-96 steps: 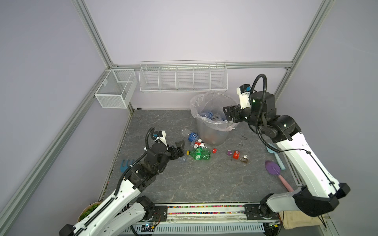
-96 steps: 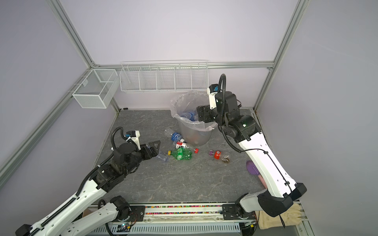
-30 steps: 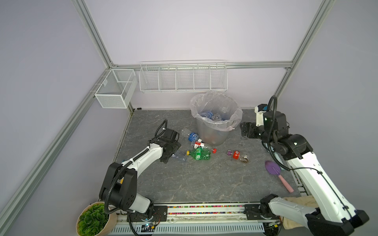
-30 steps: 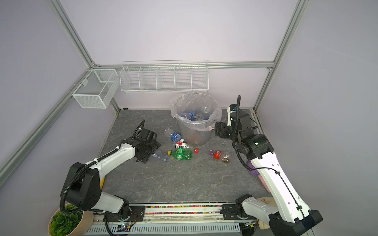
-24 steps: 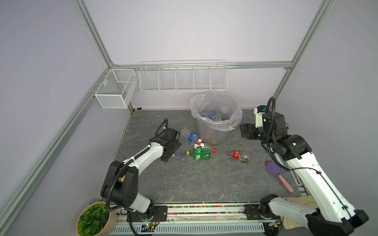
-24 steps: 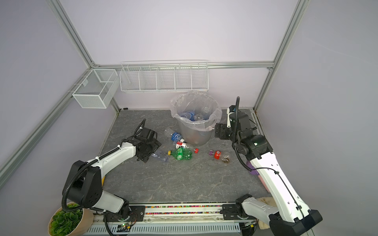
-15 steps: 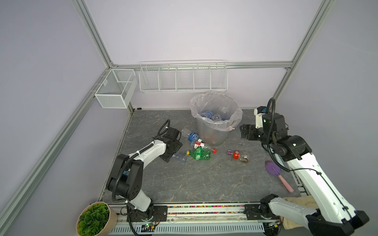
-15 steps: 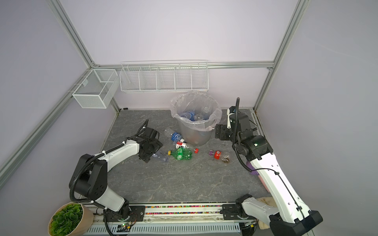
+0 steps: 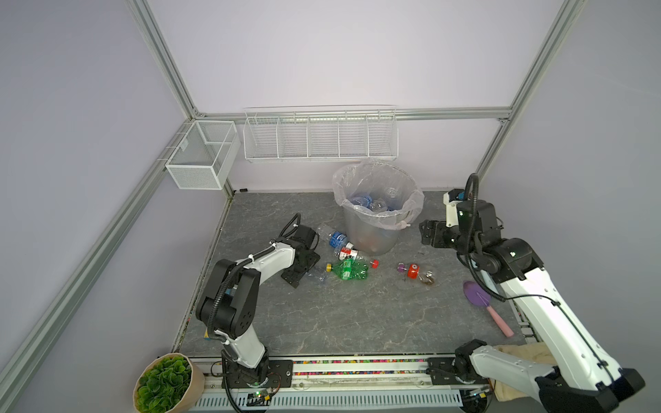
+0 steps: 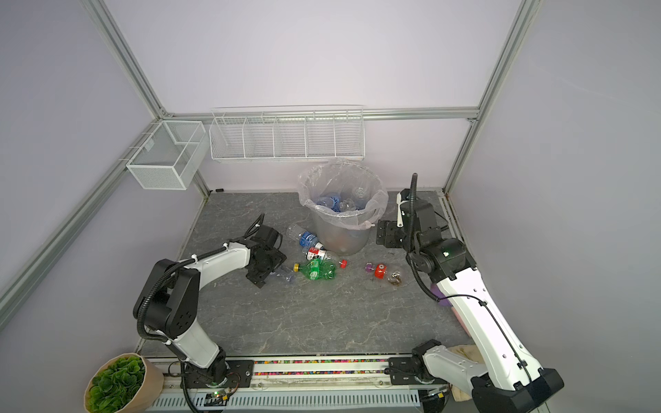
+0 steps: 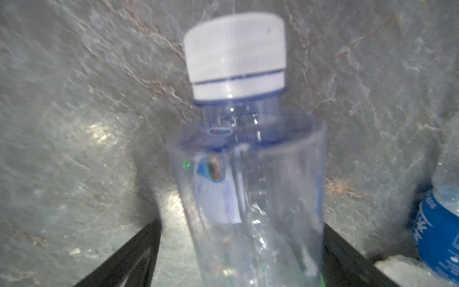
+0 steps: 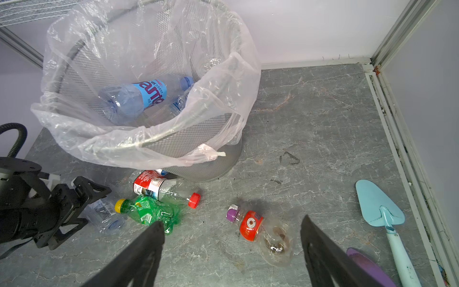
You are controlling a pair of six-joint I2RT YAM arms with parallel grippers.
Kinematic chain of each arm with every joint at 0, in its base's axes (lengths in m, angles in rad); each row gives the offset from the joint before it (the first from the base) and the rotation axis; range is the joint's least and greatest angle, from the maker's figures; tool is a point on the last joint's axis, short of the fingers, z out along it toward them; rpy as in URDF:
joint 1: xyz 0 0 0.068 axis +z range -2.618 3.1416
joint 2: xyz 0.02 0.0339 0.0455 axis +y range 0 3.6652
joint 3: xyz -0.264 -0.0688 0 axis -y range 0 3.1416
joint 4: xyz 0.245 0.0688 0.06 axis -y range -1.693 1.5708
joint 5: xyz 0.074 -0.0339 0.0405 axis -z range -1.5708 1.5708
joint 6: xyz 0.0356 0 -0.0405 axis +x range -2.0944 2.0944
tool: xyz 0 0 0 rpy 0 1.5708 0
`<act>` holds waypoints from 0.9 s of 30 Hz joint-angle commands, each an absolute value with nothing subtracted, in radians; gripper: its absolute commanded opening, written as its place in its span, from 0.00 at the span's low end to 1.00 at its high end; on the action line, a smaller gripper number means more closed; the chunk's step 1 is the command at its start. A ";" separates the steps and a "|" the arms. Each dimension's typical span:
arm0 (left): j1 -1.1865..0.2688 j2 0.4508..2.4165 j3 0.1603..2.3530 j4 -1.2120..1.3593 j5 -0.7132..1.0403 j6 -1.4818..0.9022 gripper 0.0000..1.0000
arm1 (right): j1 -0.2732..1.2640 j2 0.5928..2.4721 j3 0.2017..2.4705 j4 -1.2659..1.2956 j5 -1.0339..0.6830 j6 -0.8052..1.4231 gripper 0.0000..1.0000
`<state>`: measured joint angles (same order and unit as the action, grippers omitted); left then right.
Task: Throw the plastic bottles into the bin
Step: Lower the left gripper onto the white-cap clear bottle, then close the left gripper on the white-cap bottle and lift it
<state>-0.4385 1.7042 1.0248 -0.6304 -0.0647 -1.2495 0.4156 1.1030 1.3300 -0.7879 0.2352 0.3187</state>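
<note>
Lying clear white-capped bottle [image 11: 250, 188]

Robot test cell, aluminium frame [image 9: 161, 60], plain walls, wire baskets [image 9: 320, 137], rail-mounted arms

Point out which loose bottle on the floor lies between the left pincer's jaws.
The clear white-capped bottle; the green bottle and the others lie outside the left pincer.
</note>
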 commanded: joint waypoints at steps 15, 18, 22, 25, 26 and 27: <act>-0.433 1.661 0.987 -0.627 -0.075 -1.280 0.00 | 0.405 1.054 1.293 -0.785 0.238 0.337 0.88; -0.434 1.654 0.987 -0.625 -0.070 -1.279 0.00 | 0.405 1.049 1.291 -0.784 0.239 0.336 0.88; -0.434 1.645 0.990 -0.623 -0.064 -1.276 0.00 | 0.405 1.040 1.290 -0.785 0.243 0.338 0.88; -0.434 1.633 0.995 -0.621 -0.060 -1.269 0.00 | 0.403 1.036 1.289 -0.786 0.244 0.338 0.88; -0.434 1.627 0.997 -0.621 -0.060 -1.266 0.00 | 0.403 1.034 1.289 -0.786 0.244 0.338 0.88; -0.434 1.621 0.998 -0.622 -0.059 -1.263 0.00 | 0.403 1.033 1.288 -0.786 0.244 0.338 0.88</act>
